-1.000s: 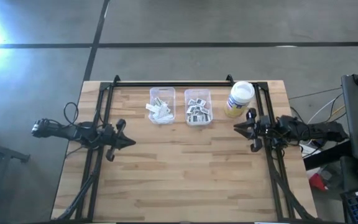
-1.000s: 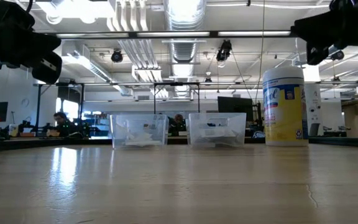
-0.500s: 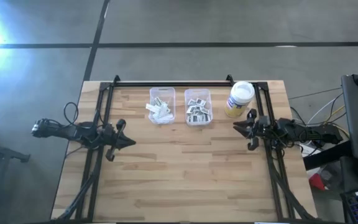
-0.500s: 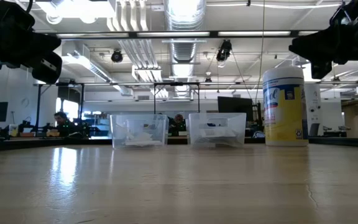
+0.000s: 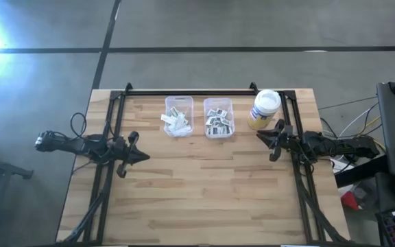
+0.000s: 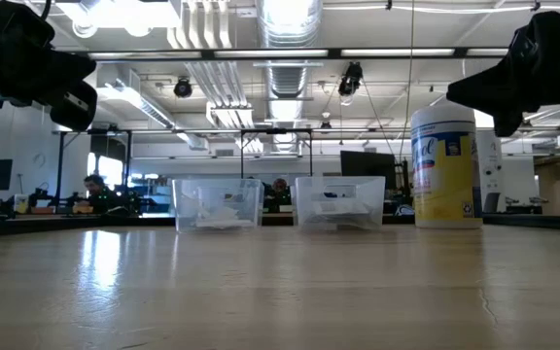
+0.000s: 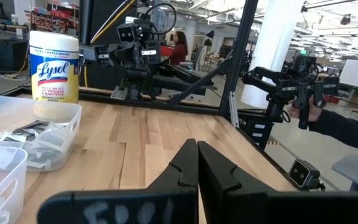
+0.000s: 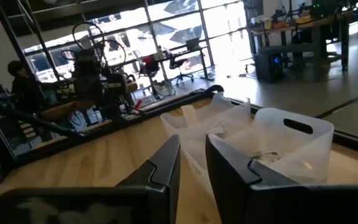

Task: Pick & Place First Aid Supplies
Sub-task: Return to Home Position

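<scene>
The first aid supplies lie in two clear bins at the far middle of the table. The left bin holds long pale strips. The right bin holds square white packets, which also show in the left wrist view. My left gripper hovers level at the table's left side, shut and empty. My right gripper hovers level at the right side, next to the jar. It faces the bins, its fingers a little apart with nothing between them.
A white-lidded yellow wipes jar stands at the far right, close to my right gripper and beside the right bin. Black frame rails run along the far edge and both sides. The table's middle and near half are bare wood.
My right gripper has sunk a little and swung its tip slightly toward the far edge, toward the bins. The left arm, the bins and the jar have kept still.
</scene>
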You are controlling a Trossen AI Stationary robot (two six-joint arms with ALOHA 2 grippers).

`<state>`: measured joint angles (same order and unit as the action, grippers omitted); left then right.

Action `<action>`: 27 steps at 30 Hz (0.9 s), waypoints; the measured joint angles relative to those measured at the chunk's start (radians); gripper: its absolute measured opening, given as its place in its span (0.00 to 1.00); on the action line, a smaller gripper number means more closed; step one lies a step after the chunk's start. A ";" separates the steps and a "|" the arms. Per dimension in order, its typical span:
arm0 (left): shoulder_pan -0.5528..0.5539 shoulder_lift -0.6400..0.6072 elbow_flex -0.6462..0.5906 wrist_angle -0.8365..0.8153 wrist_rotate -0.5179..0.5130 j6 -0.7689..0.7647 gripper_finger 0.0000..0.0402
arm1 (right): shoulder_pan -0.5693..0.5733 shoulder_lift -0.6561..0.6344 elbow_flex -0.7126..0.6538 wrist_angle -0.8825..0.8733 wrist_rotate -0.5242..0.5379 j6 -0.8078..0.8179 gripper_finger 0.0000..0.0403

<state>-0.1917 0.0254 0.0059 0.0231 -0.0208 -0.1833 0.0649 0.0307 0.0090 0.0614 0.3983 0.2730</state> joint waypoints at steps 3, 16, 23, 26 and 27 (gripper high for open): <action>0.000 0.000 0.000 0.000 0.000 0.000 0.00 | 0.001 0.004 0.000 0.000 -0.002 0.011 0.20; 0.000 0.000 0.000 0.002 0.000 0.000 0.00 | 0.001 0.004 0.000 0.000 -0.006 0.008 0.21; 0.000 0.000 0.000 0.002 0.000 0.000 0.00 | 0.001 0.004 0.000 0.000 -0.006 0.005 0.17; 0.000 0.000 0.000 0.003 0.000 0.000 0.00 | 0.001 0.004 0.000 0.000 -0.006 0.006 0.17; 0.000 0.000 0.000 0.003 0.000 0.000 0.00 | 0.001 0.004 0.000 0.000 -0.006 0.005 0.17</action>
<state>-0.1921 0.0254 0.0059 0.0258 -0.0208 -0.1833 0.0654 0.0349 0.0090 0.0616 0.3925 0.2779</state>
